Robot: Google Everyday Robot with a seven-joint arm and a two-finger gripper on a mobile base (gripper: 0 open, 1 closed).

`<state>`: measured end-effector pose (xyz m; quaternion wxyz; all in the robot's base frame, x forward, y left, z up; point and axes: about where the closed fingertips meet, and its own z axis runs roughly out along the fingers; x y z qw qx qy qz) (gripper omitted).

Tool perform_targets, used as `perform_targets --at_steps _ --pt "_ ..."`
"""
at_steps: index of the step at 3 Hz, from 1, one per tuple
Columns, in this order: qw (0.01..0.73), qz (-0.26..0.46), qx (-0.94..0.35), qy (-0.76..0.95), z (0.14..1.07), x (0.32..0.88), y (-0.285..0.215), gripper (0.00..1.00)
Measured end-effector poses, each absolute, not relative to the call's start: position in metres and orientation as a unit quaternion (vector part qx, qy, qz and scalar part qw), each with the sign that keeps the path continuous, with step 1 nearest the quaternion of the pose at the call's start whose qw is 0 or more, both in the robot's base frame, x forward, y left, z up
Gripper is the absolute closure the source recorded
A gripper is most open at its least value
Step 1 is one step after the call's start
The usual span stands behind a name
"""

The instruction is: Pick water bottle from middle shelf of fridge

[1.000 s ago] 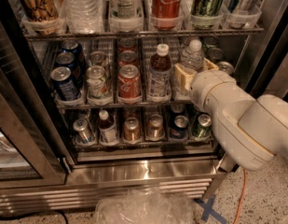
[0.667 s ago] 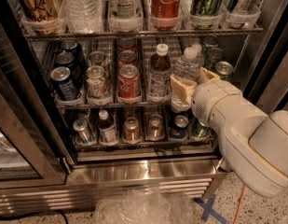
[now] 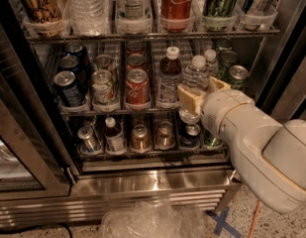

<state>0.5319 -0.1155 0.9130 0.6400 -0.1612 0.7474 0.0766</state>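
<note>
The water bottle (image 3: 193, 76) is held at the front of the fifth lane of the middle shelf (image 3: 113, 111) of the fridge (image 3: 142, 185). It is small, clear and ribbed, with a white cap. My gripper (image 3: 202, 91) reaches in from the right, its tan fingers (image 3: 188, 98) closed around the bottle's lower body. The bottle's base shows in front of the shelf's front edge. A second white-capped clear bottle (image 3: 210, 56) stands behind it.
A brown drink bottle (image 3: 169, 78) stands just left of the water bottle, with red cans (image 3: 137, 86) and blue cans (image 3: 69, 87) further left. Green cans (image 3: 237, 76) are on the right. Cans and a clear bottle fill the top shelf (image 3: 142, 33). Crumpled plastic (image 3: 152, 219) lies on the floor.
My arm has moved left and slightly back out of the fridge. The fingers have stayed around the water bottle, which now sits slightly forward and lower.
</note>
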Motion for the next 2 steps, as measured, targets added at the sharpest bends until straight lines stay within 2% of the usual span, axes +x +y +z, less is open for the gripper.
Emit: perform_targets --at_steps 2 --pt "0.627 0.126 -0.157 0.753 0.894 0.506 -0.112 1.0"
